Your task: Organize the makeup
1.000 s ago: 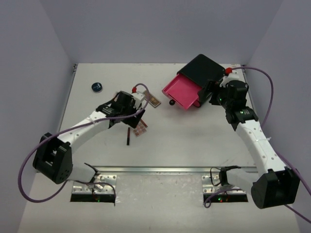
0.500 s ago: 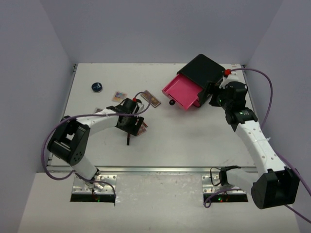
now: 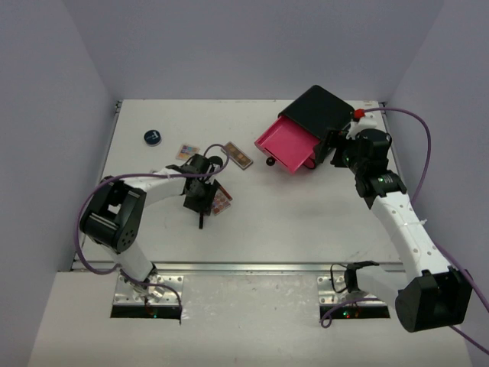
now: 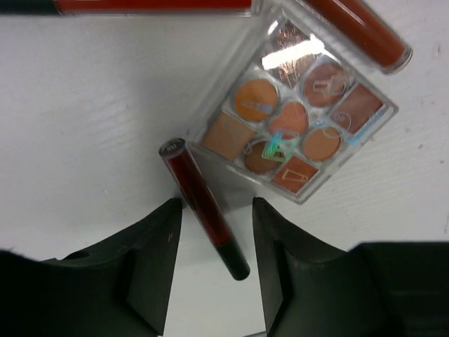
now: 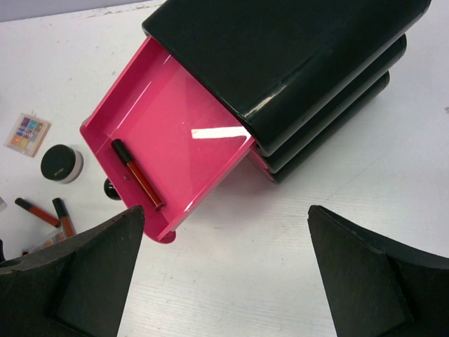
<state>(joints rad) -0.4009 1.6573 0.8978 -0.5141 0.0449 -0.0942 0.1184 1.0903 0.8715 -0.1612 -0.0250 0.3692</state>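
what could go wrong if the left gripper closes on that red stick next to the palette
1. The red stick lies slanted between the fingers of the left gripper, so closing may twist or roll it out instead of pinching it.
2. The eyeshadow palette sits close beside the stick; the nearer finger could catch its corner and drag it along.

I'm looking across a white table [image 3: 306, 222], and over on my right the big black box [image 3: 322, 109] is sitting at an angle near the far corner. Its top pink drawer [image 3: 279, 141] is standing pulled well out toward the table's middle, its round black knob [image 3: 270, 162] poking off the front. Underneath, the lower drawers [image 5: 258, 163] are showing only pink slivers, tucked in. Pale walls [image 3: 252, 46] are closing in three sides.
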